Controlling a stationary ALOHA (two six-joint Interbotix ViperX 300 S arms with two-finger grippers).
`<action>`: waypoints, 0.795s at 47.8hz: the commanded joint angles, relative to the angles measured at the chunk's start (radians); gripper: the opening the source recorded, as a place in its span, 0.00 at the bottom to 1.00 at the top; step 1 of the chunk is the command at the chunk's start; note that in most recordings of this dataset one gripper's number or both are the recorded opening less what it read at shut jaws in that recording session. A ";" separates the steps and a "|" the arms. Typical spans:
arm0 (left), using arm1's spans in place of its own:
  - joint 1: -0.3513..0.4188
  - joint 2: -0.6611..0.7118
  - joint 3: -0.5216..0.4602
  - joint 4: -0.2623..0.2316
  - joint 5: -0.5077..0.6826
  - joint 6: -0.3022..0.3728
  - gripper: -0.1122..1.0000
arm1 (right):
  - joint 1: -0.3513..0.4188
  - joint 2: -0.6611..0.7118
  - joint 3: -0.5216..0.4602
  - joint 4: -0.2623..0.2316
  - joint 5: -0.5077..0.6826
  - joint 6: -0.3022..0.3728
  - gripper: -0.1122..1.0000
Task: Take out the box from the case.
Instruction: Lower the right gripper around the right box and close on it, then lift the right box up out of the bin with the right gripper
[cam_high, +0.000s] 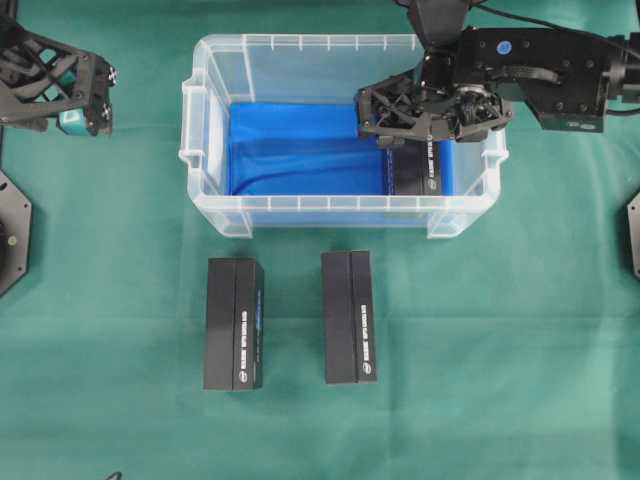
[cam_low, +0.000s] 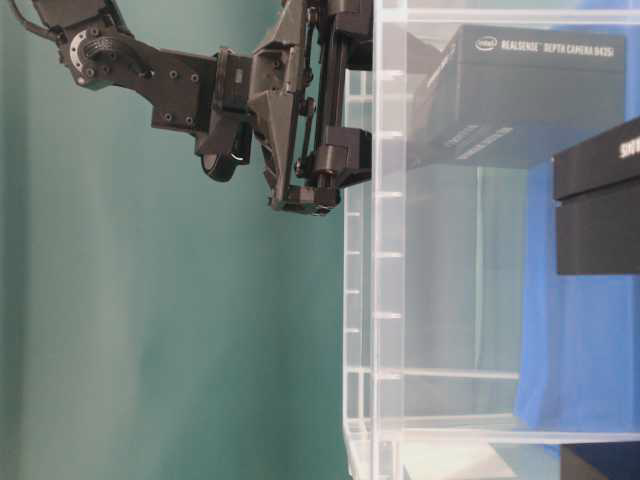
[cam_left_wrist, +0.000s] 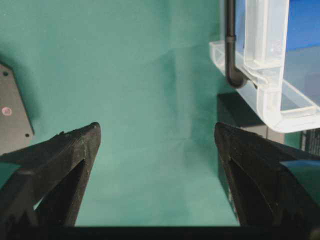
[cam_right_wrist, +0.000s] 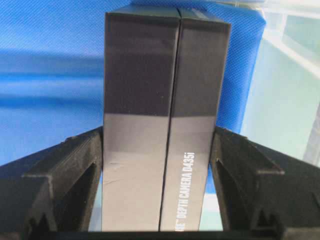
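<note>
Green cloth (cam_high: 480, 350) underlies the case (cam_high: 300, 205); right hand (cam_right_wrist: 159, 165) pinches the box (cam_right_wrist: 165, 100), left hand (cam_left_wrist: 157, 165) spread.

A clear translucent plastic rectangular case (cam_high: 342, 215) holds a bright blue cloth lining (cam_high: 290, 150) on its floor. The black rectangular cardboard box (cam_right_wrist: 165, 125) inside it carries white lettering down one long side. Two more black boxes (cam_high: 234, 322) (cam_high: 349, 316) with white print lie on the green cloth-covered table (cam_high: 500, 380), just in front of the case
</note>
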 joint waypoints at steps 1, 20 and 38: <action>-0.003 -0.003 -0.025 0.002 -0.005 0.003 0.93 | 0.006 -0.011 -0.017 0.003 0.014 0.002 0.68; -0.008 -0.003 -0.026 0.002 -0.005 0.000 0.93 | 0.006 -0.072 -0.089 -0.003 0.126 0.002 0.68; -0.008 -0.003 -0.025 0.002 -0.005 0.000 0.93 | 0.006 -0.135 -0.218 -0.012 0.282 -0.005 0.68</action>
